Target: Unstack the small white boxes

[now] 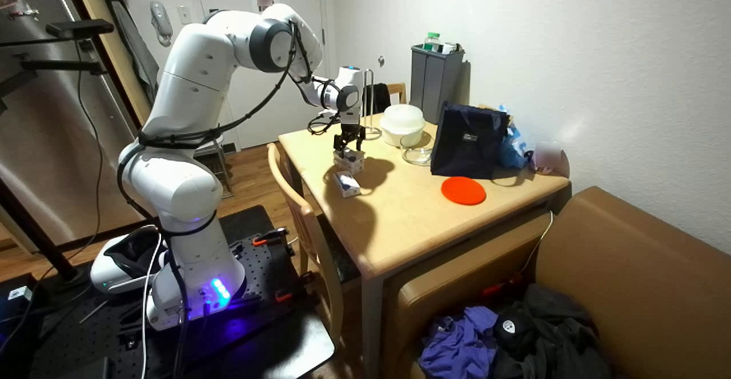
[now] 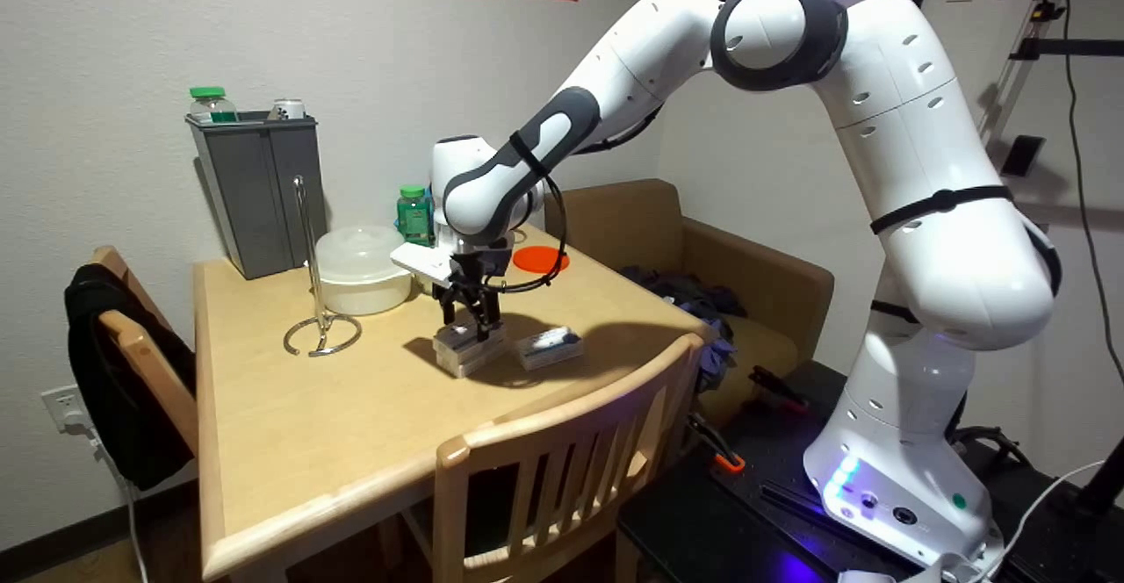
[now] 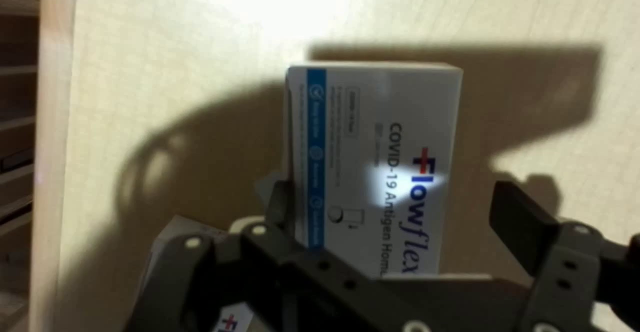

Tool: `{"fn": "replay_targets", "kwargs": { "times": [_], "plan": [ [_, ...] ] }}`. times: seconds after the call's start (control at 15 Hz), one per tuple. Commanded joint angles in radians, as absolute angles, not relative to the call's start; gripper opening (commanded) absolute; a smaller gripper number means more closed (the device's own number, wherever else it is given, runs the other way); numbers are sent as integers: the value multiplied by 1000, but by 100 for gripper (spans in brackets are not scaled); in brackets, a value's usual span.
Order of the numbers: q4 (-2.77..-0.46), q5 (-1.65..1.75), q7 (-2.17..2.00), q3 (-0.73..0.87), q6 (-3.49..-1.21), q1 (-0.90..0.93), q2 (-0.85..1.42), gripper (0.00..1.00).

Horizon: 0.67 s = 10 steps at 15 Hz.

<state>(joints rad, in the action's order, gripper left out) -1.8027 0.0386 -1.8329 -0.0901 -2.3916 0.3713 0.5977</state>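
Small white boxes stand on the wooden table. A stack that looks two boxes high (image 1: 355,166) shows in both exterior views (image 2: 464,358). A single white box (image 1: 346,184) lies beside it on the robot's side, also in both exterior views (image 2: 550,349). In the wrist view the stack's top box (image 3: 370,122) lies flat with "Flowflex" print; its near end is hidden by the gripper. Part of the single box (image 3: 235,317) shows at lower left. My gripper (image 3: 400,217) is open over the stack, its left finger close beside the box, its right finger apart from it.
A metal ring stand (image 2: 320,337), a white lidded bowl (image 1: 402,125), a glass bowl (image 1: 417,155), a dark bag (image 1: 469,142) and a red disc (image 1: 463,190) stand on the table. A wooden chair (image 2: 562,442) is at the table's edge by the robot.
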Motion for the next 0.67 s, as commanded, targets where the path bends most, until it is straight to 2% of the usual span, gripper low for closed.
{"fn": "replay_targets", "kwargs": {
  "times": [0.0,0.6],
  "plan": [
    [-1819,20,-1826,-88,-2386,376,582,100],
    [-1829,43,-1841,-82,-2332,401,532,100]
  ]
}}
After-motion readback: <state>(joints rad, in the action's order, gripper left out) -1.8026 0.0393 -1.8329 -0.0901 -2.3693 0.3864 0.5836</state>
